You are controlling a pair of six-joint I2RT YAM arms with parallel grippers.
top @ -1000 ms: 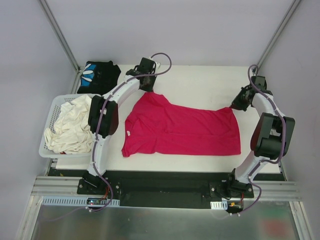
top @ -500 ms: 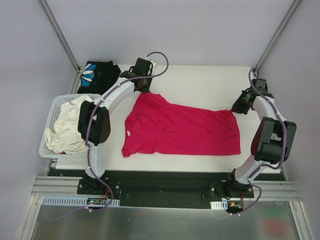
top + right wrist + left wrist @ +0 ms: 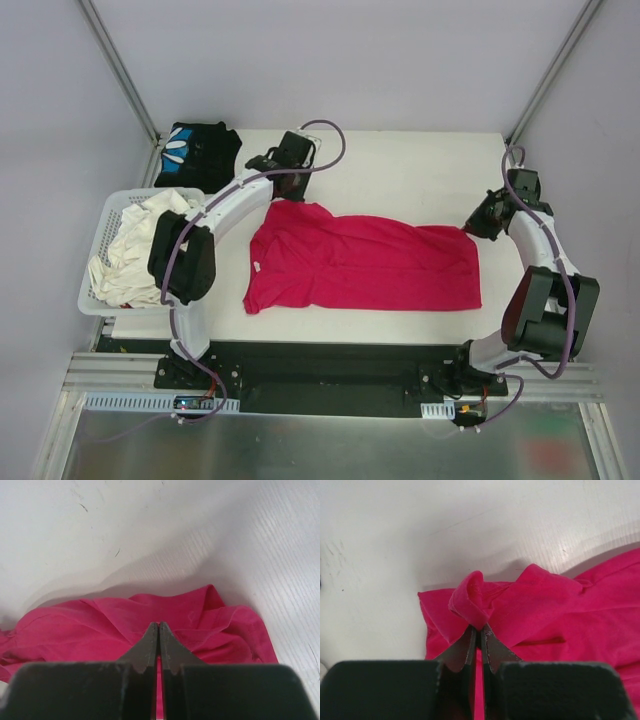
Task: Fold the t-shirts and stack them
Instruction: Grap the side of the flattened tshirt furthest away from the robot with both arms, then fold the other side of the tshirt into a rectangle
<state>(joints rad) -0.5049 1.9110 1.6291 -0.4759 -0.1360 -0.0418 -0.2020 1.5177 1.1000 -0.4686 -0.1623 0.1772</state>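
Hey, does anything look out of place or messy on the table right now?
Nothing looks spilled or damaged. The magenta shirt lies mostly flat, but its far corners are bunched up where the left tool and right tool pinch them. The black shirt sits folded at the far-left corner of the table.

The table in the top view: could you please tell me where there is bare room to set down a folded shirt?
Widest bare table: behind the magenta t-shirt, between the left gripper and right gripper pinching its far corners. Thin strip along its near hem. Crowded left: basket, black t-shirt.
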